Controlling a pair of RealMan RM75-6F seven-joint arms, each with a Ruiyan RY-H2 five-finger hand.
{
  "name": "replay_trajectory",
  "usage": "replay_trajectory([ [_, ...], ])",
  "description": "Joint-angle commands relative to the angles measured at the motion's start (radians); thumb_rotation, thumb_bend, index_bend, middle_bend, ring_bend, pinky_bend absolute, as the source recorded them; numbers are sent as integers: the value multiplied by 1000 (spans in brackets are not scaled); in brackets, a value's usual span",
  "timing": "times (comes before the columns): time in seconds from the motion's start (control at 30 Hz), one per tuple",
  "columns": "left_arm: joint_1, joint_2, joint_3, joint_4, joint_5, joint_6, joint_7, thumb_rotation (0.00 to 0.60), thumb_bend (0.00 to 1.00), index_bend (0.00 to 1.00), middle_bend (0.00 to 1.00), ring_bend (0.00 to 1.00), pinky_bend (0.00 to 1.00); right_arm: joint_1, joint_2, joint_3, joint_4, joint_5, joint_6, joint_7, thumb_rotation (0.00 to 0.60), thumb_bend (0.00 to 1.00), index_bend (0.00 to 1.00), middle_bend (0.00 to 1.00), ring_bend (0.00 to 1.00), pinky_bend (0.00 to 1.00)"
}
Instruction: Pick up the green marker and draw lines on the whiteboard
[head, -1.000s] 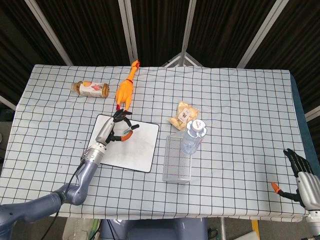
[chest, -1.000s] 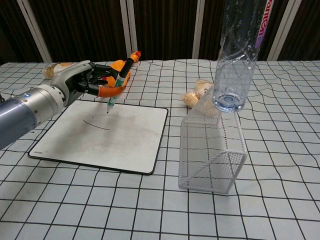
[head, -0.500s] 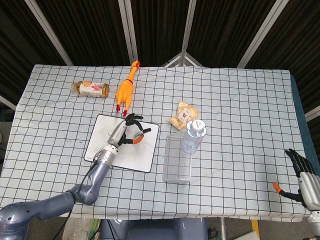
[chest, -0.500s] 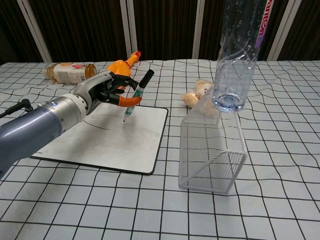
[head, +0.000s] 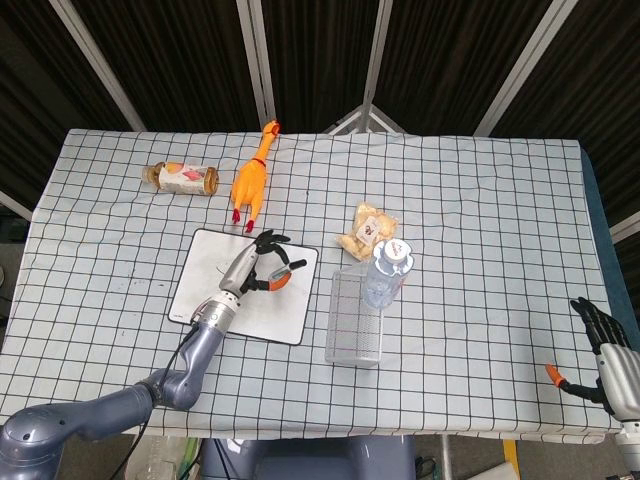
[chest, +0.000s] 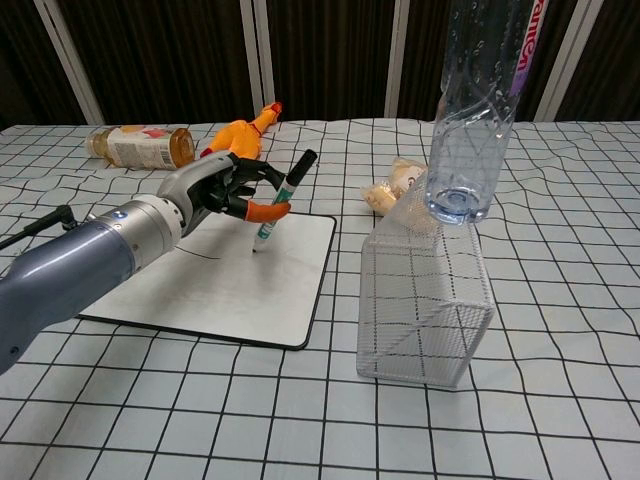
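My left hand (chest: 225, 190) (head: 262, 268) grips the green marker (chest: 279, 201), tilted with its tip touching the whiteboard (chest: 160, 290) (head: 205, 295) near the board's far right part. A thin dark curved line (chest: 195, 253) is drawn on the board to the left of the tip. In the head view the marker itself sticks out past the fingers. My right hand (head: 605, 350) hangs at the table's near right corner, fingers spread, holding nothing.
A wire basket (chest: 425, 300) (head: 355, 320) stands right of the board with a clear water bottle (chest: 475, 110) (head: 385, 272) by it. A rubber chicken (head: 252, 180), a lying jar (head: 182, 177) and a snack bag (head: 366, 228) lie further back.
My left hand has carried the marker rightwards across the board, from just behind the right end of the drawn line to the board's right side. The right hand has stayed put.
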Motion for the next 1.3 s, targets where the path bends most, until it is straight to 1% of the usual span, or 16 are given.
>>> replay_trajectory([
  [0.03, 6, 5, 5, -2, -5, -3, 7, 600, 547, 722, 188, 0, 8, 0, 0, -1, 0, -1, 0, -1, 600, 268, 0, 0, 0, 0],
  [0.37, 45, 34, 29, -34, -20, 4, 37, 600, 548, 725, 188, 0, 8, -2, 0, 0, -1, 1, 4, -5, 600, 268, 0, 0, 0, 0],
  [0.57, 94, 79, 54, -81, -28, 24, 56, 600, 548, 725, 188, 0, 8, -5, -3, 0, 0, -1, 9, -12, 600, 268, 0, 0, 0, 0],
  [0.8, 164, 136, 97, -126, -38, 48, 75, 600, 548, 725, 188, 0, 8, -6, -5, 0, -2, -5, 15, -22, 600, 268, 0, 0, 0, 0],
  [0.93, 208, 180, 114, -180, -34, 74, 64, 600, 548, 725, 188, 0, 8, -7, -7, 1, -3, -5, 19, -28, 600, 268, 0, 0, 0, 0],
  [0.97, 218, 196, 112, -205, -29, 86, 52, 600, 548, 725, 188, 0, 8, -7, -7, 1, -4, -5, 19, -28, 600, 268, 0, 0, 0, 0],
  [1.07, 237, 239, 82, -285, -13, 128, 11, 600, 548, 725, 189, 0, 8, -8, -6, 2, -8, -3, 19, -28, 600, 267, 0, 0, 0, 0],
  [1.23, 250, 324, 12, -443, 32, 203, -37, 600, 548, 723, 189, 0, 8, -8, -4, 3, -10, 0, 18, -28, 600, 268, 0, 0, 0, 0],
  [1.3, 249, 362, -10, -497, 46, 219, -28, 600, 548, 721, 189, 0, 8, -8, -2, 3, -12, -1, 18, -28, 600, 268, 0, 0, 0, 0],
])
